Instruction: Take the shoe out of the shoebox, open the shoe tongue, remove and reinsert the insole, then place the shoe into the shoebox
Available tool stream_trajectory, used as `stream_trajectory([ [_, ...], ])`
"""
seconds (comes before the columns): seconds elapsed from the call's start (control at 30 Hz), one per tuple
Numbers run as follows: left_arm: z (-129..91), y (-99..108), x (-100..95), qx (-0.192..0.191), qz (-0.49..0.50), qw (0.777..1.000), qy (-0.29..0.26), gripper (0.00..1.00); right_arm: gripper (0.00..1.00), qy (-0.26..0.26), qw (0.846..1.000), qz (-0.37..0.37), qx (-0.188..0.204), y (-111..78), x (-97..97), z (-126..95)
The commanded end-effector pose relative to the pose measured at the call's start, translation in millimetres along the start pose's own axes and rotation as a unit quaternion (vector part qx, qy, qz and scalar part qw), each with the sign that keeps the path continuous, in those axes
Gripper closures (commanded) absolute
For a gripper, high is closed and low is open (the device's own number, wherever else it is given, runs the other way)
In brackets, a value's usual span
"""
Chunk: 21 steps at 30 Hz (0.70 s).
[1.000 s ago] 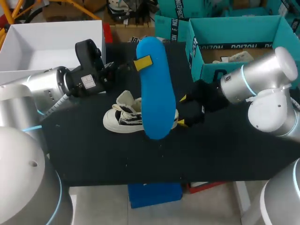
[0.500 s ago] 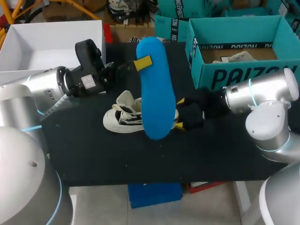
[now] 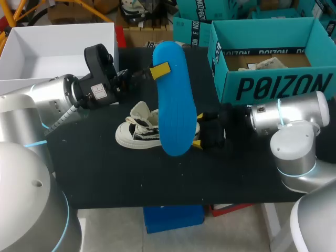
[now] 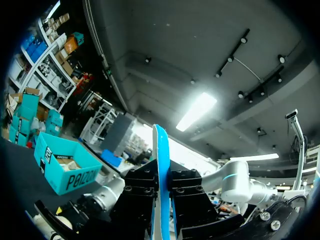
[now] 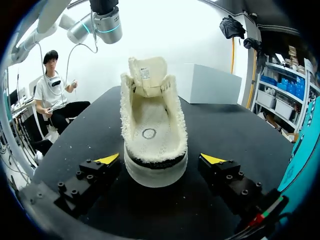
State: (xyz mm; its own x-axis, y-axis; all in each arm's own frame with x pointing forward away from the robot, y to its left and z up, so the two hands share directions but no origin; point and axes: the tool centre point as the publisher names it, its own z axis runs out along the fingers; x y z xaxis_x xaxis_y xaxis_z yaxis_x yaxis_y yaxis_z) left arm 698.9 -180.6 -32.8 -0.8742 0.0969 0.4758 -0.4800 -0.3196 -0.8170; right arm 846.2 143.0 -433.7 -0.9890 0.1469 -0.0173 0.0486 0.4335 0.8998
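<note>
Head view has the cream shoe (image 3: 137, 131) lying on the black desk (image 3: 105, 173), out of the teal shoebox (image 3: 273, 86), which stands beyond the shoe on the right arm's side. The blue insole (image 3: 173, 100) hangs in the air over the shoe, covering its heel end in this view, gripped near its far end by the left pincer (image 3: 159, 70). Left wrist view shows both black fingers (image 4: 142, 197) pressed against the insole's two faces. The right pincer (image 3: 199, 128) sits at the shoe's heel, spread wide. Right wrist view shows a yellow tip on either side of the heel, each apart from it, and the tongue (image 5: 146, 75) standing up at the shoe's far end
</note>
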Motion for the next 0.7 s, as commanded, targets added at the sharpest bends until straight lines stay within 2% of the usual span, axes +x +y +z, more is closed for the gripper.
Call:
stream_trajectory([
  [0.03, 0.6, 1.0, 0.6, 0.001, 0.001, 1.0, -0.001, 1.0, 0.0, 0.002, 1.0, -0.001, -0.004, -0.6, -1.8, 6.9],
  [0.57, 0.6, 1.0, 0.6, 0.001, 0.001, 1.0, -0.001, 1.0, 0.0, 0.011, 1.0, -0.002, -0.006, 1.8, -3.8, 14.1],
  [0.7, 0.6, 1.0, 0.6, 0.001, 0.001, 1.0, -0.001, 1.0, 0.0, 0.019, 1.0, -0.002, 0.013, 2.3, -3.1, 12.5],
])
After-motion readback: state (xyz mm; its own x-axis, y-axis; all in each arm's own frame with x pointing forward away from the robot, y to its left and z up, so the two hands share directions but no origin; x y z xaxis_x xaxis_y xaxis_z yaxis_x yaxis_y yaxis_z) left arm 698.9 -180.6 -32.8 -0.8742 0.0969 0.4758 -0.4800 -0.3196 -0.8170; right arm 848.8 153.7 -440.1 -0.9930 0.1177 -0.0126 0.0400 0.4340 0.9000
